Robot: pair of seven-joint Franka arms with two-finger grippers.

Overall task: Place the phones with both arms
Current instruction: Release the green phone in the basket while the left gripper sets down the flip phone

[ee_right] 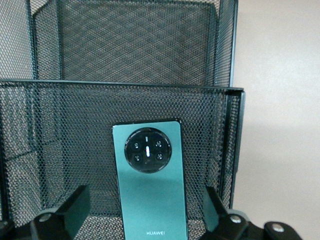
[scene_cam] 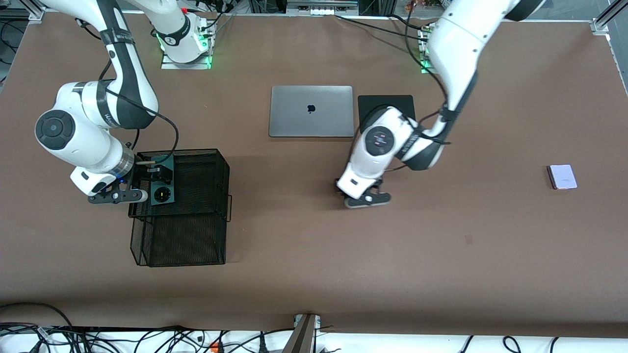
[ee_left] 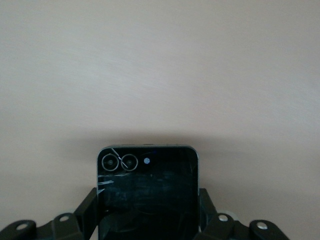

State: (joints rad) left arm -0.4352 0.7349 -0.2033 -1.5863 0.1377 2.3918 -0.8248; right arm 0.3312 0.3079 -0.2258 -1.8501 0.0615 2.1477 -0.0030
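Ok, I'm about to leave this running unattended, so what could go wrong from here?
The left gripper grips the black phone only by its edges; it could slip. The right gripper stands open around the green phone in the mesh basket; lifting away, a finger might snag the mesh wall.

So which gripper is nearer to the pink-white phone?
Left. The left gripper, shut on the black phone, is mid-table; the right gripper is over the mesh basket, far from the pink-white phone.
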